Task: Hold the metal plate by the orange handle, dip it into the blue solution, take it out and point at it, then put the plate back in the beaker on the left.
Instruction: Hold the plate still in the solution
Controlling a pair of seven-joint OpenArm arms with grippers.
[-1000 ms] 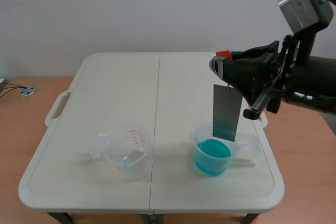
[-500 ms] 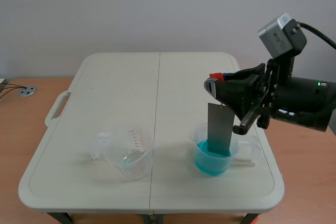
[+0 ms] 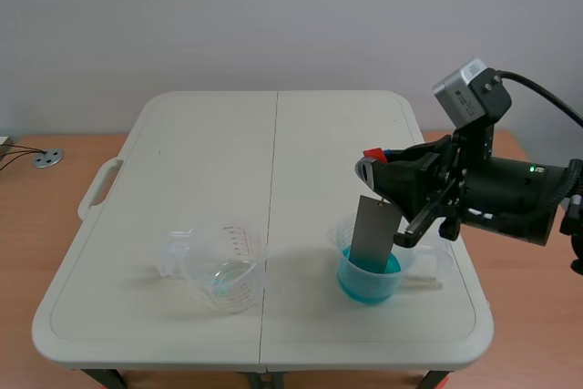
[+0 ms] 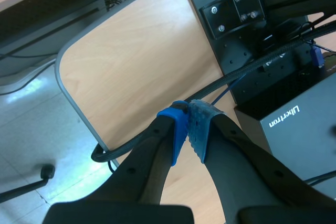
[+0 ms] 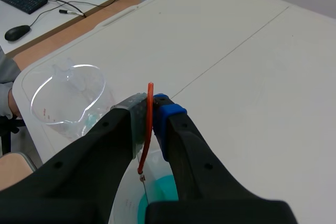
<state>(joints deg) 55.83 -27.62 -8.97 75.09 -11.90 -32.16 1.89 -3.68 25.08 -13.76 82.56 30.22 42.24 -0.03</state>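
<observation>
One clear beaker (image 3: pixel 223 271) stands well apart from the metal plate (image 3: pixel 372 232).

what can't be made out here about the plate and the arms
Scene view: how deep the metal plate sits; the blue solution hides its lower edge.
Right wrist view: the plate's face; the plate shows only edge-on, as a thin line below the orange handle.
Scene view: the left gripper, out of frame.
Scene view: the left beaker's scale, too small.

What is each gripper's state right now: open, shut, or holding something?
Left gripper: jaws shut, holding nothing.
Right gripper: jaws shut on the orange handle of the metal plate.
</observation>
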